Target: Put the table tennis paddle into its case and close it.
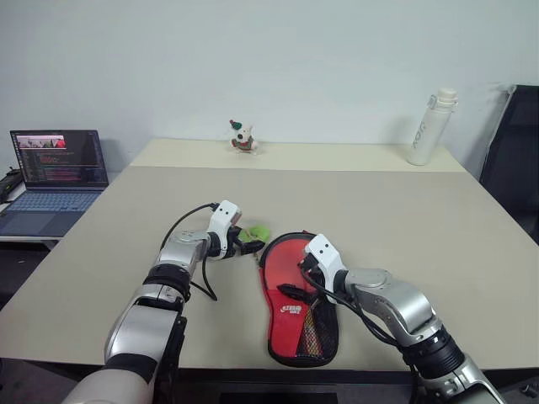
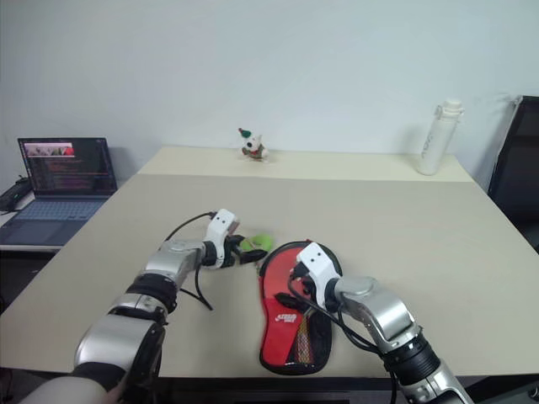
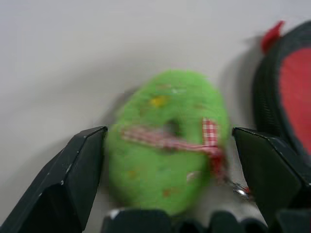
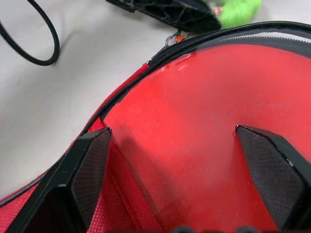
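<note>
Both jaws stand wide apart and grip nothing. Under the right gripper (image 4: pixel 172 160) lies the case (image 1: pixel 296 316), a soft red pouch with its zip rim gaping; between those fingers sits the smooth red face of the table tennis paddle (image 4: pixel 204 126), already lying inside the pouch's mouth. The pouch looks limp and light, likely to slide on the table (image 1: pixel 421 219) unless pinned; the bat is stiff and would press down well. Between the left gripper (image 3: pixel 170 160) fingers sits a fuzzy green charm (image 3: pixel 165 141) with a checked ribbon, apparently clipped to the zip pull, the likeliest place to take hold.
</note>
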Controlling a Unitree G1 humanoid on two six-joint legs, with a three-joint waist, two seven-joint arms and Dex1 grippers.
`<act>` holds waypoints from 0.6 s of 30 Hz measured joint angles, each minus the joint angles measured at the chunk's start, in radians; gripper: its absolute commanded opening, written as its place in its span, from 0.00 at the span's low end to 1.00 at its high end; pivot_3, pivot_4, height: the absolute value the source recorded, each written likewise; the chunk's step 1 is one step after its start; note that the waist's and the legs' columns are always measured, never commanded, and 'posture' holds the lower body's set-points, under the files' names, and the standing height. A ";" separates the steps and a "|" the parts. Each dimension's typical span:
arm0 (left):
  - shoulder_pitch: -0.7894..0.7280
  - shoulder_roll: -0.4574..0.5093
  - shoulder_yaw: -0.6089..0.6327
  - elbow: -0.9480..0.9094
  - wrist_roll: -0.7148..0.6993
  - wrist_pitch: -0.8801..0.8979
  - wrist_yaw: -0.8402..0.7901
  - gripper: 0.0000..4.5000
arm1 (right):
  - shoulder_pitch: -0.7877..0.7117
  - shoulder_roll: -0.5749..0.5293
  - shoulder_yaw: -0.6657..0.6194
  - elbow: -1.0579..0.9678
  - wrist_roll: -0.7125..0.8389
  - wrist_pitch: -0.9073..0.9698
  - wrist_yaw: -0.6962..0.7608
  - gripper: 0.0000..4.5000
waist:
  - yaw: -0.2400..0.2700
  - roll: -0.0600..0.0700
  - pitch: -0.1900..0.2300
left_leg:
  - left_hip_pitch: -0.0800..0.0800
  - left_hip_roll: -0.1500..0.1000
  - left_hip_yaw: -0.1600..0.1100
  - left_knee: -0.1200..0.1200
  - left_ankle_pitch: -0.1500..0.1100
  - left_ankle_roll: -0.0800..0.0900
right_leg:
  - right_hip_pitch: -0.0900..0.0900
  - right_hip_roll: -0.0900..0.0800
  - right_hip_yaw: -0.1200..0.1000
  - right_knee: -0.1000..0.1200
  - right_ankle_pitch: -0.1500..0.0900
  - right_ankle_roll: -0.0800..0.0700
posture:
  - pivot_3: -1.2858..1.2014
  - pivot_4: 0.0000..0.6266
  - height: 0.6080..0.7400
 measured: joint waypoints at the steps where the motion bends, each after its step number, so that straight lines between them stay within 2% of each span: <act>1: 0.009 0.000 0.000 -0.012 0.003 -0.001 -0.006 0.71 | 0.000 0.002 0.000 0.000 -0.005 0.000 -0.003 1.00 | 0.000 0.000 0.000 | 0.000 0.000 0.000 0.001 0.000 0.000 | 0.000 0.000 0.000 0.001 0.000 0.000 | 0.52 0.24 1.00; 7: 0.077 -0.001 0.000 -0.117 0.005 0.019 -0.042 0.23 | -0.007 0.029 -0.003 0.040 -0.044 -0.031 -0.030 1.00 | -0.001 0.000 0.000 | 0.000 0.000 0.000 0.006 0.000 0.000 | 0.000 0.000 0.001 0.008 0.000 0.000 | 0.52 0.24 1.00; 10: 0.094 -0.002 -0.001 -0.153 0.006 0.033 -0.042 0.03 | -0.014 0.033 0.001 0.063 -0.067 -0.051 -0.025 1.00 | -0.002 0.000 0.000 | 0.001 0.000 -0.001 0.006 0.000 0.001 | -0.001 0.000 0.000 0.010 0.000 0.000 | 0.52 0.24 1.00; 15: 0.081 -0.006 -0.005 -0.143 0.037 0.016 0.008 0.01 | -0.014 0.061 0.014 0.075 -0.094 -0.070 -0.020 1.00 | -0.002 0.000 0.000 | 0.001 0.000 -0.001 0.007 -0.001 0.002 | -0.001 0.000 0.000 0.011 0.000 0.000 | 0.52 0.24 1.00; 18: 0.029 -0.023 -0.013 -0.055 0.072 -0.030 0.062 0.01 | -0.013 0.086 0.026 0.080 -0.103 -0.073 -0.016 1.00 | -0.001 0.000 0.000 | 0.001 0.000 -0.001 0.007 -0.001 0.003 | -0.001 0.000 0.000 0.011 0.000 0.000 | 0.52 0.24 1.00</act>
